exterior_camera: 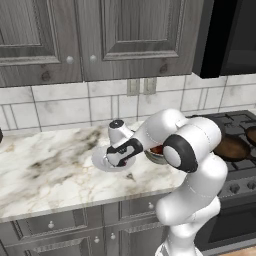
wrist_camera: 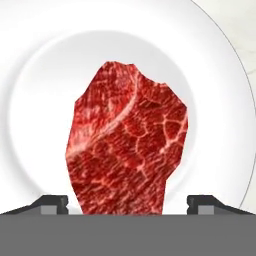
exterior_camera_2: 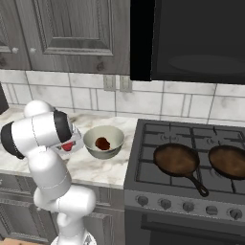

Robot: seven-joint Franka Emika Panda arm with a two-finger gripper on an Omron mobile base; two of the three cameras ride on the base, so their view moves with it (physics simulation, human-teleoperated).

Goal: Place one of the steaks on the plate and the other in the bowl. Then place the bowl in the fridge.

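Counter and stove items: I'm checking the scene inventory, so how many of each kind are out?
Steaks: 2, a bright red steak on the plate, a darker steak in the bowl
Plate: 1
Bowl: 1
Frying pans: 2, the left pan, the right pan
Total: 6

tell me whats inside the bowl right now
A dark brown-red steak lies at the bottom of the bowl, seen in the right base view. In the left base view the arm covers most of the bowl, so its inside cannot be checked from there.
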